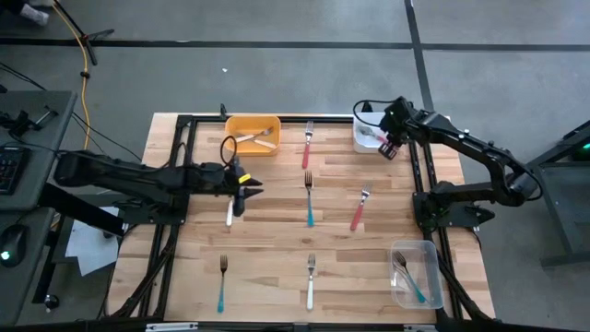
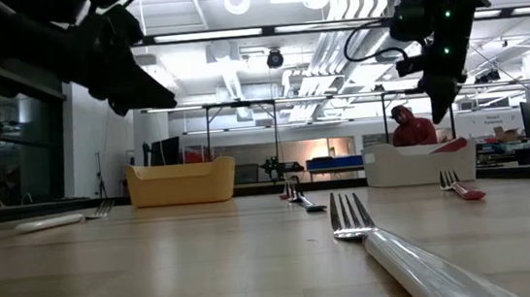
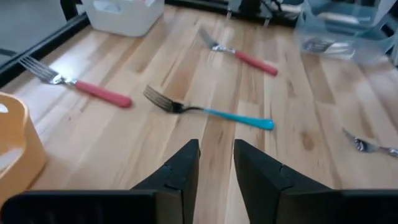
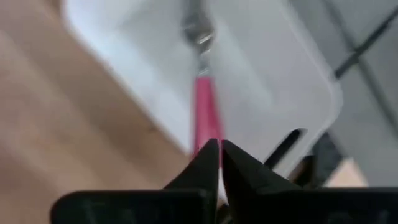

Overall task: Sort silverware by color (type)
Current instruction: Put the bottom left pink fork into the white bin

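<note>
Currently, left claw point(image 1: 241, 195), fingers parted and empty, hovers over a white fork point(image 1: 230, 213) lying at its 6 o'clock on the bench point(image 1: 277, 267), long axis 12-to-6; this arm is nearer. Right claw point(image 1: 388, 148), closed and empty, is over the white bin point(image 1: 367, 140), where a red utensil lies.

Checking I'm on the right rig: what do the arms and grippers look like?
Two dark, near-black jointed arms. Left gripper has a yellow marking and a black cable loop behind it; its fingers are black tapered wedges. Right gripper carries a looping black cable and shows green lights in the low view.
</note>
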`<state>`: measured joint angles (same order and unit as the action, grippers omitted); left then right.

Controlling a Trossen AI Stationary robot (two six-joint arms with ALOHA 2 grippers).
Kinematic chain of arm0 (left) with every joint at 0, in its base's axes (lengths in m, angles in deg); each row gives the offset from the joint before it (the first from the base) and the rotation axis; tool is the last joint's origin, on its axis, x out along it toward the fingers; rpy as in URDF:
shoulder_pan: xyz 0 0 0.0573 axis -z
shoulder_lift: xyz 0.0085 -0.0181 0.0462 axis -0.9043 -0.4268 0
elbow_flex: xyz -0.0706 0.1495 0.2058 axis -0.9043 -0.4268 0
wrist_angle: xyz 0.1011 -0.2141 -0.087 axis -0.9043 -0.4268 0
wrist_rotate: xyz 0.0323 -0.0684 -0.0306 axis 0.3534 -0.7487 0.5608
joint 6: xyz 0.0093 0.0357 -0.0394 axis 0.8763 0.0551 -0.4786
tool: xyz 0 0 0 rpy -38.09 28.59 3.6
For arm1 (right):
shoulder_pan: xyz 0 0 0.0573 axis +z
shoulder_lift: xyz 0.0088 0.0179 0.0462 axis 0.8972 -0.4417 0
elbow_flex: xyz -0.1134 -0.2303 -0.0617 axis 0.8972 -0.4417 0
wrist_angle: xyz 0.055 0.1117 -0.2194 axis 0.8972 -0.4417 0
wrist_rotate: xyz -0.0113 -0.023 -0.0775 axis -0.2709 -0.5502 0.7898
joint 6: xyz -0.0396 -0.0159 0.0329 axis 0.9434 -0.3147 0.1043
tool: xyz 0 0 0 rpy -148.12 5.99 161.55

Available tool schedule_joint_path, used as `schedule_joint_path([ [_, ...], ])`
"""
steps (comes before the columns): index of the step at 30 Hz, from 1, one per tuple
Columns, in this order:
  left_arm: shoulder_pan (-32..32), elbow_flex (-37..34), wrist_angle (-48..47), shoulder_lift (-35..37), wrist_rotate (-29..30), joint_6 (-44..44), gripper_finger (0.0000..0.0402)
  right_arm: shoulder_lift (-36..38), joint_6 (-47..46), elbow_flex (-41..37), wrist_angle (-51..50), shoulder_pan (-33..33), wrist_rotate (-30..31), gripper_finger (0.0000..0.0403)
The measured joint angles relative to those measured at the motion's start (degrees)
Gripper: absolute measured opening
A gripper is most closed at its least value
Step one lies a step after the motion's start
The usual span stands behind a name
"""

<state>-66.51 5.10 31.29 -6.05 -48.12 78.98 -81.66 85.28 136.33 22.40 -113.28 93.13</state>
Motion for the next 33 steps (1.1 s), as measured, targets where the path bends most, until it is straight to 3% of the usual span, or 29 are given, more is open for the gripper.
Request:
schedule_joint_path([
  [6, 0.0, 0.0, 1.4, -3.4, 0.0, 0.1, 0.0080, -0.1, -3.2, 0.0, -6.0, 0.2, -6.8, 0.0013],
  [10, 0.4, 0.0, 2.8, -4.7, 0.0, 0.5, 0.0079, -0.1, -5.6, 0.0, -6.3, 0.4, -5.0, 0.0018],
  [14, 1.1, 0.0, 3.2, -5.3, 0.0, 0.5, 0.0078, -0.1, -7.0, 0.0, -5.6, 1.2, 0.1, 0.0064],
  [19, 2.1, 0.0, 3.4, -5.4, 0.0, 0.6, 0.0078, -0.1, -7.0, -1.6, -2.9, 0.3, 0.1, 0.0134],
  [22, 2.7, 0.0, 4.0, -5.4, 0.0, 0.6, 0.0079, -0.1, -7.0, -3.6, -1.8, -0.7, -1.9, 0.0151],
  [33, 3.4, 0.0, 4.1, -5.4, 0.0, 1.1, 0.0079, -0.2, -6.6, -6.4, 1.9, -3.0, -3.7, 0.0105],
])
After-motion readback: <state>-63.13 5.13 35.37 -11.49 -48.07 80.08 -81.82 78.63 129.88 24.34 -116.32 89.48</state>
